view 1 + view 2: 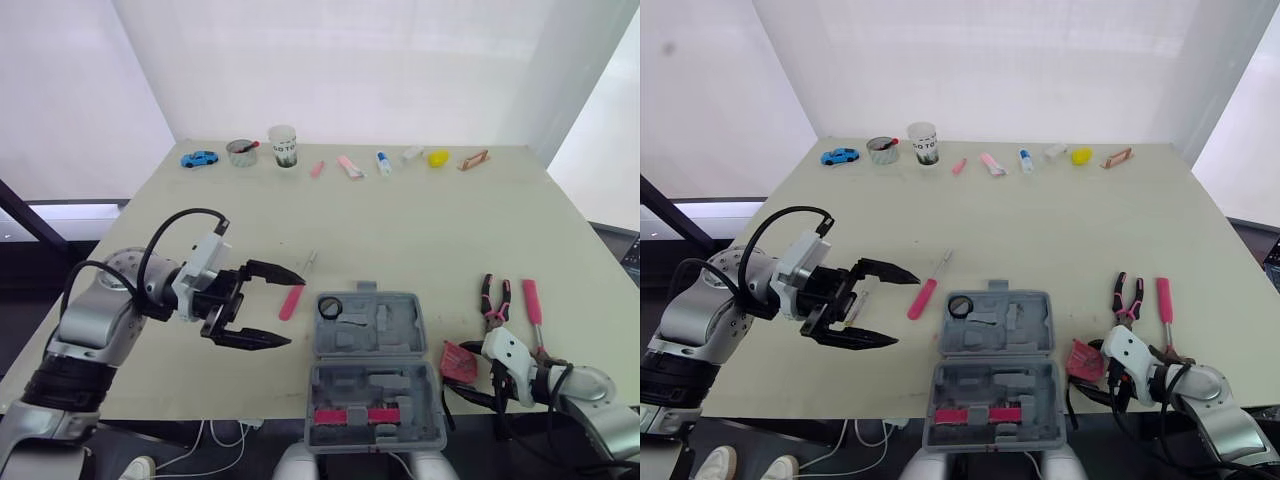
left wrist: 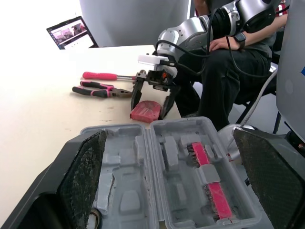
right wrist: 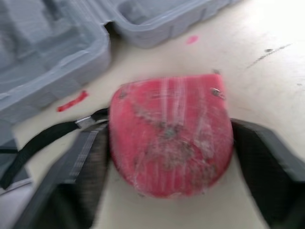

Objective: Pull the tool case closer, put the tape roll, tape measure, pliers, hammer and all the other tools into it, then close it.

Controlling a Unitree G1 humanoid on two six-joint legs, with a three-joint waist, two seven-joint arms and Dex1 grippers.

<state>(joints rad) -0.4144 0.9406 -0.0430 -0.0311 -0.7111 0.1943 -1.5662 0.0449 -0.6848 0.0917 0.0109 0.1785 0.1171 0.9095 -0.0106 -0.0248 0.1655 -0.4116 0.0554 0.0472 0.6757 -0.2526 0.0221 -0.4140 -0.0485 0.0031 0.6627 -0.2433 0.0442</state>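
1. My left gripper [image 1: 296,310] hangs above the table [image 1: 420,230] just to the left of the tool case [image 1: 428,395]. Its two black fingers [image 2: 88,167] are spread wide with nothing between them, tips pointing toward the case.
2. The tool case lies open and flat at the near edge of the table, both grey halves facing up. The tape roll [image 1: 331,306] sits in the far-left corner of the far half. Two pink pieces [image 1: 352,415] lie in the near half.
3. My right gripper [image 2: 148,109] is just right of the case, down at the table surface. Its fingers are pinched on the red tape measure [image 3: 171,133], one against each side.
4. The tape measure rests on the table close beside the case's right wall, outside it.
5. The pliers [image 1: 493,300] lie on the table to the right of the case, beyond the tape measure, with their pink-and-black handles pointing away from me.
6. A pink-handled tool [image 1: 532,305] lies just right of the pliers, roughly parallel to them. I cannot tell what kind it is.
7. A pink-handled screwdriver [image 1: 291,301] lies on the table left of the case, near its far-left corner, below my left gripper's fingertips.
8. Well beyond the case, along the far edge of the table, stands a row of small items, among them a blue toy car [image 1: 200,158], a cup [image 1: 284,146] and a yellow object [image 1: 438,158].
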